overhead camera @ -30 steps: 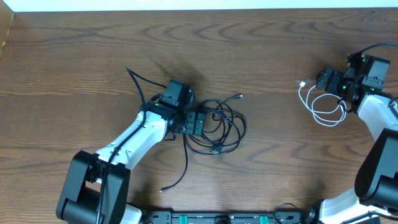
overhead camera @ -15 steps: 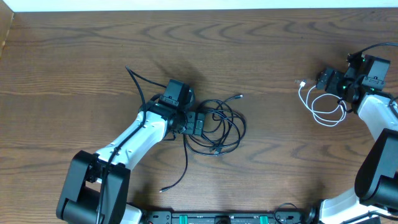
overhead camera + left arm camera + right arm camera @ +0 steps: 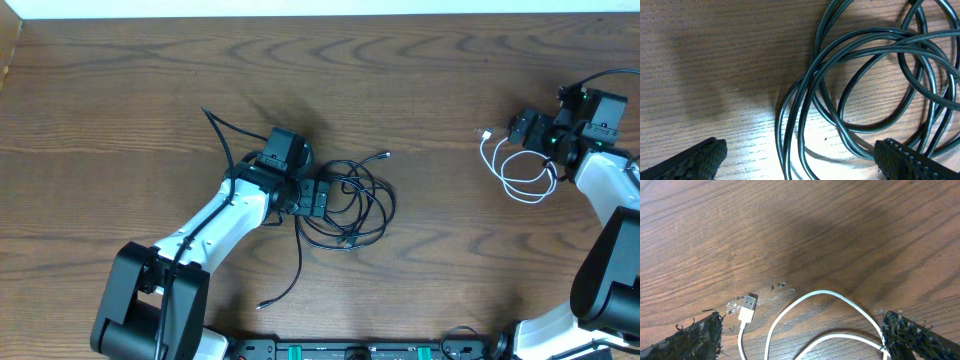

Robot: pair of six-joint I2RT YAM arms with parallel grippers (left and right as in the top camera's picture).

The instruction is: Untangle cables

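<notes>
A loose tangle of black cables [image 3: 358,205] lies mid-table, one tail trailing toward the front edge. My left gripper [image 3: 323,198] sits open at the tangle's left side. In the left wrist view the black loops [image 3: 865,75] run between its spread fingertips [image 3: 697,159], and several strands pass through the left gripper [image 3: 800,161] untouched. A white cable [image 3: 520,172] lies coiled at the far right. My right gripper [image 3: 512,134] hovers open over its upper end. The right wrist view shows the white loop [image 3: 812,299] and its USB plug [image 3: 747,308] between the fingers of the right gripper [image 3: 802,341], with nothing held.
Both cable groups rest on a brown wooden table [image 3: 450,70]. A thin black wire [image 3: 218,130] runs up and left from the left arm. A pale strip [image 3: 300,8] borders the table's far edge.
</notes>
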